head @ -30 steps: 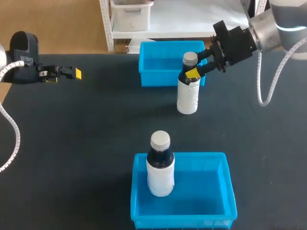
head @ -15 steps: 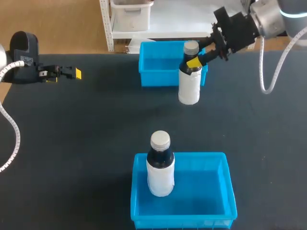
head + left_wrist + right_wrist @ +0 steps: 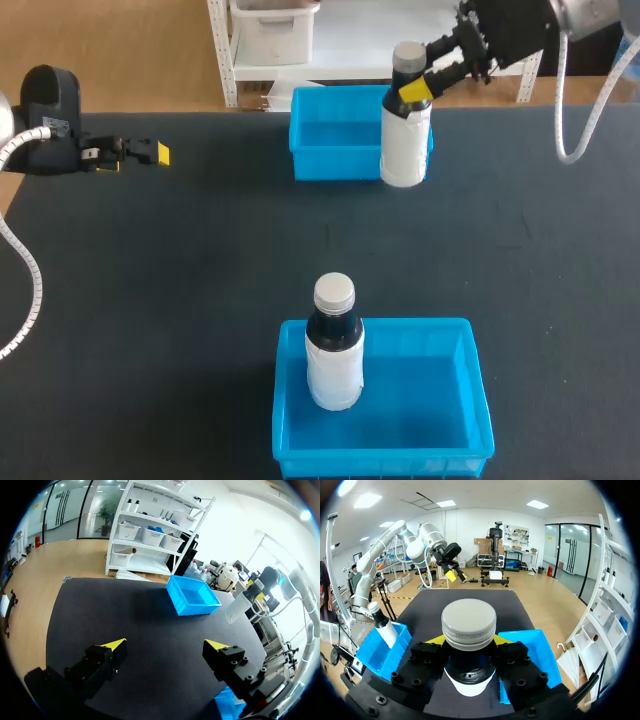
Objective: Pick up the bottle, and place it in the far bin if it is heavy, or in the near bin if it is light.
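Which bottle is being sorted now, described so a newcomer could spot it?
Start at the far bin, the blue one at the table's back edge. At its right end the right gripper's jaws hold a white-labelled bottle by its dark neck. Unlike the matching bottle standing in the near bin, this one is gripped.

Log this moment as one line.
right gripper: shut on bottle, at right end of far bin | left gripper: open, empty | near bin: second bottle standing inside

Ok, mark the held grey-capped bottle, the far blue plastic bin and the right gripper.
held grey-capped bottle (image 3: 404, 150), head view, white label.
far blue plastic bin (image 3: 335, 137), head view, bare floor.
right gripper (image 3: 408, 88), head view, between yellow fingertips.
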Available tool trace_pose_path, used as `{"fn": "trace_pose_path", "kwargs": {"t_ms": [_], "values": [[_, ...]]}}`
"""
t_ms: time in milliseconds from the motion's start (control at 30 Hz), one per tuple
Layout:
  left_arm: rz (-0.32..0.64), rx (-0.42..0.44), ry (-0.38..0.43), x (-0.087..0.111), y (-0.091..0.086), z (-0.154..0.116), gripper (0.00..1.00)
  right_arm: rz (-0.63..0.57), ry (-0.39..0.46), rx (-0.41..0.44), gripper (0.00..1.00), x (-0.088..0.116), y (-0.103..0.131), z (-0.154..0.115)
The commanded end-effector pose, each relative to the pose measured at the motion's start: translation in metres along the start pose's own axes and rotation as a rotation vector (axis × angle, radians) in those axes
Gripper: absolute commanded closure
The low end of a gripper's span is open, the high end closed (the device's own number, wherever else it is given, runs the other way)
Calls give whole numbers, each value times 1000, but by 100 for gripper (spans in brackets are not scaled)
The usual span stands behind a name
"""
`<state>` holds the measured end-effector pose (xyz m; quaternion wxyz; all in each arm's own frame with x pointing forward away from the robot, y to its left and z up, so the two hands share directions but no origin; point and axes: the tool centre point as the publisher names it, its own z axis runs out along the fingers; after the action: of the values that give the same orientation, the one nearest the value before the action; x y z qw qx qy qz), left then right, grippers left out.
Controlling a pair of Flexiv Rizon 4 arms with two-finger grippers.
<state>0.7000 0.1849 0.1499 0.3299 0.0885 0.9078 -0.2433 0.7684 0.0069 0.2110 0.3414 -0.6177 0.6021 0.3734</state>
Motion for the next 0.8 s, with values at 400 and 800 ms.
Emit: {"fn": "trace_pose_path", "kwargs": {"t_ms": [400,800], "values": [[0,0,0,0,0,0,0,-30,23,-2,100,-33,-16,-30],[0,0,0,0,0,0,0,-27,20,-10,100,-33,-46,-37]]}}
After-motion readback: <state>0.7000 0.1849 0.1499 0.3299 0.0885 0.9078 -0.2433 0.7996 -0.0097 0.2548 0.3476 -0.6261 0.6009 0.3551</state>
